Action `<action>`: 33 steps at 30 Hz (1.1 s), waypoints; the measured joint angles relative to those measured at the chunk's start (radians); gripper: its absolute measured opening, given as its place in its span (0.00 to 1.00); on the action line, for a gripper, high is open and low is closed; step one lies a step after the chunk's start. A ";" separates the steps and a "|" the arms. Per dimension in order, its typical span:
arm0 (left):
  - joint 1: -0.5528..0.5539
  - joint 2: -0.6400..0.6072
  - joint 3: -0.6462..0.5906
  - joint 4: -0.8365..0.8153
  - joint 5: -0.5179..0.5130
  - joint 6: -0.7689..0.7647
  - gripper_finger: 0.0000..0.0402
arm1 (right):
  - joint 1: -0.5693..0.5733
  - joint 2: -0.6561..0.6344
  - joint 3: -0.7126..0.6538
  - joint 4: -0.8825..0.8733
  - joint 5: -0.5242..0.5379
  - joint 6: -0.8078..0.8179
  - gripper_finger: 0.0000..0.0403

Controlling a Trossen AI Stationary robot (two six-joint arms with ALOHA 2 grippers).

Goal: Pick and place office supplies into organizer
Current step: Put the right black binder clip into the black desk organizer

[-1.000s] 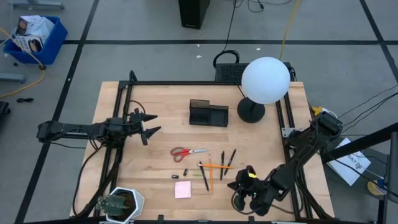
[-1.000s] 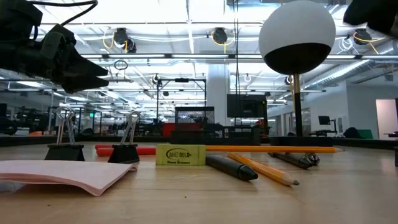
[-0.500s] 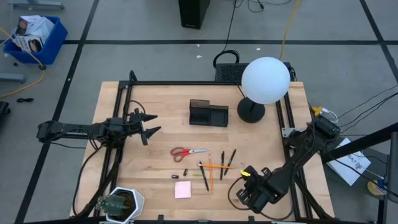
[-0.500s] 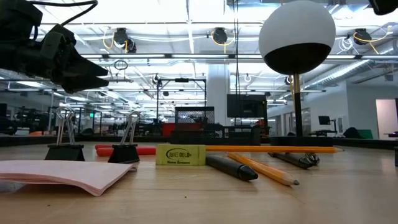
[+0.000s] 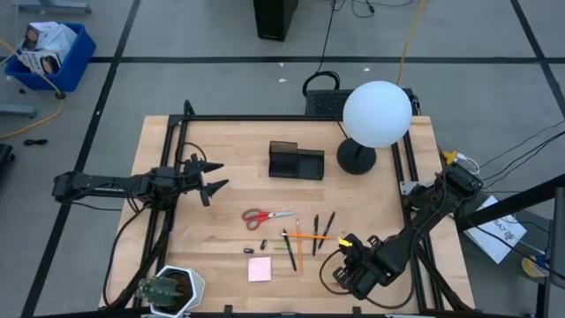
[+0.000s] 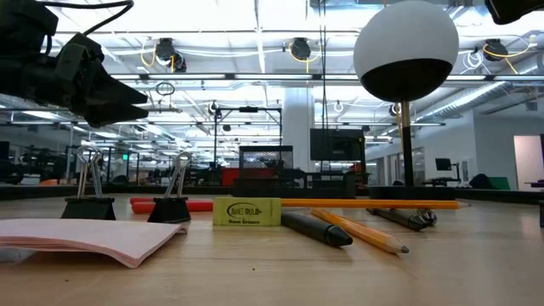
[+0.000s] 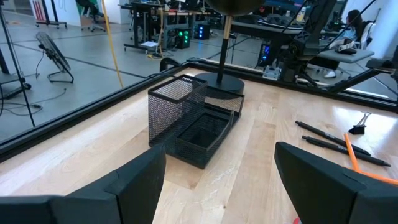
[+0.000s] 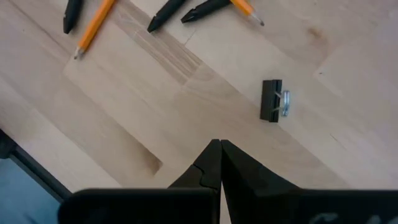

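The black mesh organizer (image 5: 296, 162) stands at the table's middle far part and shows ahead in the left wrist view (image 7: 193, 124). Red-handled scissors (image 5: 267, 215), several pens and pencils (image 5: 305, 237), two small binder clips (image 5: 256, 247) and the pink sticky pad (image 5: 259, 268) lie flat nearer the front. My left gripper (image 5: 212, 177) hovers open left of the organizer, touching nothing. My right gripper (image 5: 344, 246) is shut above the wood right of the pens; its view shows the shut fingers (image 8: 217, 155), pencil tips (image 8: 93, 28) and a binder clip (image 8: 273, 101).
A lamp with a white globe (image 5: 377, 113) and round black base (image 5: 356, 159) stands right of the organizer. A potted plant (image 5: 172, 290) sits at the near left corner. A yellow eraser (image 6: 246, 212) lies among the supplies. Bare wood lies between the organizer and the scissors.
My right arm has shifted a little away from the pens over the table's near right part; its wrist has turned somewhat. The left arm and all the supplies have stayed where they were.
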State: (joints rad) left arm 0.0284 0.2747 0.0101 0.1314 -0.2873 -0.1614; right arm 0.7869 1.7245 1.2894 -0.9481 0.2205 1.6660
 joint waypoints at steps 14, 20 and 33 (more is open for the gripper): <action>0.000 0.000 0.000 0.000 0.000 0.000 0.76 | -0.008 0.008 0.000 -0.127 0.042 0.057 0.33; 0.000 0.000 0.000 0.000 0.000 0.000 0.76 | -0.010 0.008 0.000 -0.141 0.081 0.061 0.39; 0.000 0.000 0.000 0.000 0.000 0.000 0.76 | -0.036 0.008 -0.103 -0.020 0.063 0.016 0.39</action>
State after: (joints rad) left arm 0.0284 0.2749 0.0102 0.1314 -0.2871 -0.1612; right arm 0.7509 1.7325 1.1867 -0.9684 0.2840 1.6821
